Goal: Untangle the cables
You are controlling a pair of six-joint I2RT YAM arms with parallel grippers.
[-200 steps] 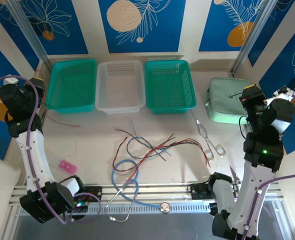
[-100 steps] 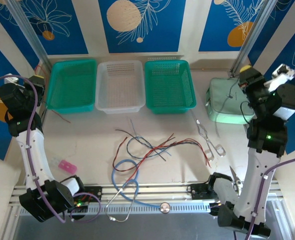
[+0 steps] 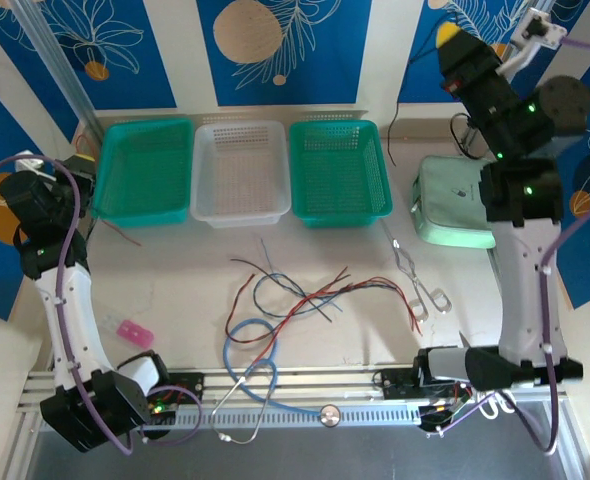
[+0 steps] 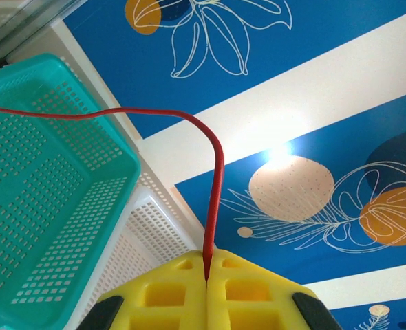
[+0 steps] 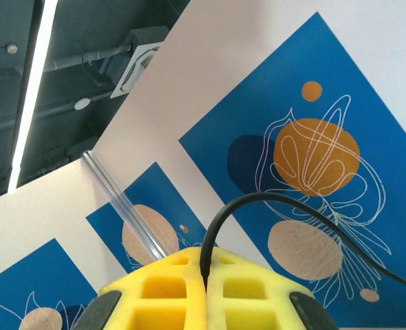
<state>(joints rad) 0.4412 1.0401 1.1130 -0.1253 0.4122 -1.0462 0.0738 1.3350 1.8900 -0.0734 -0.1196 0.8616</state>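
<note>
One red cable [image 4: 215, 179], one black cable [image 5: 258, 195]

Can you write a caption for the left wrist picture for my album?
Left gripper shut on a red cable that curves past a teal basket.

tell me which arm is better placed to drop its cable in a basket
Left, probably. The left hand, shut on the red cable, sits right beside the left basket. The right hand holds the black cable raised high, out by the pouch.

Thin cables [image 3: 310, 295] (red, black, blue-grey), loosely tangled
</note>
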